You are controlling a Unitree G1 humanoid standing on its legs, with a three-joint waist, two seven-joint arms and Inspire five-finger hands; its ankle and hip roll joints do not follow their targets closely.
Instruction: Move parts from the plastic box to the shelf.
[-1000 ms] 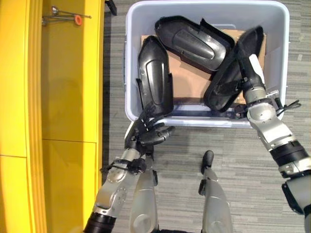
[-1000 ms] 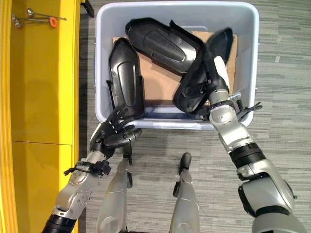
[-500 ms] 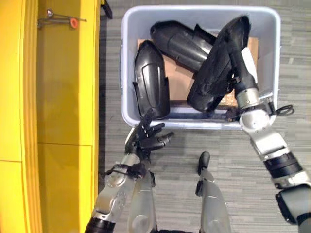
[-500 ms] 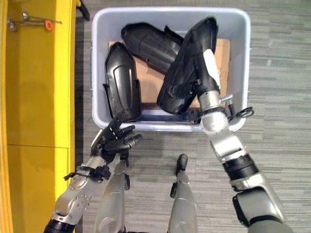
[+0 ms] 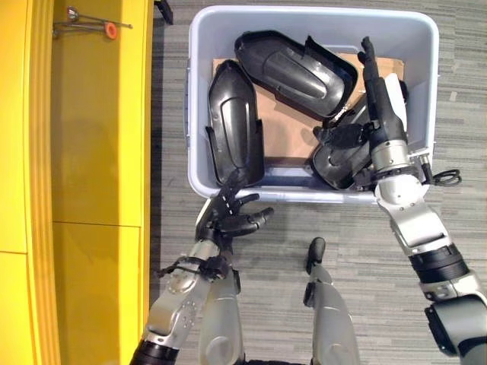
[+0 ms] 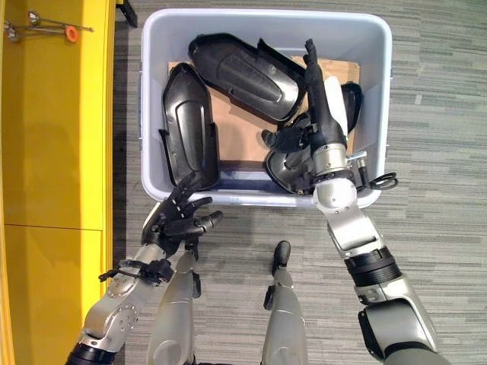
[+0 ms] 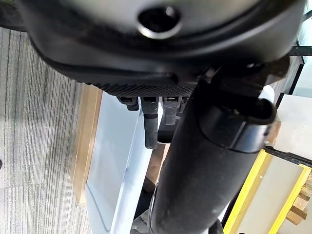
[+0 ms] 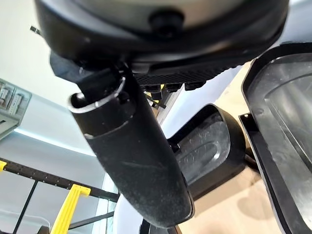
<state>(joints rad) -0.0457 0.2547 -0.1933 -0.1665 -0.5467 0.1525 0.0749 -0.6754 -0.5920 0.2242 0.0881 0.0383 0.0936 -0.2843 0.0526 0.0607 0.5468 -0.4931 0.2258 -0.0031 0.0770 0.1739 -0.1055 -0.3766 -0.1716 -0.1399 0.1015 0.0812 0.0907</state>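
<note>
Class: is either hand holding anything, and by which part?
Nothing is held: left hand open outside the plastic box, right hand open over a black part.

No text, label, number or sign can be read anywhere in these views. The black parts [image 5: 236,122], the plastic box [image 5: 199,76] with its cardboard liner [image 5: 285,125], and the yellow shelf [image 5: 99,152] all show plain surfaces without lettering.
</note>
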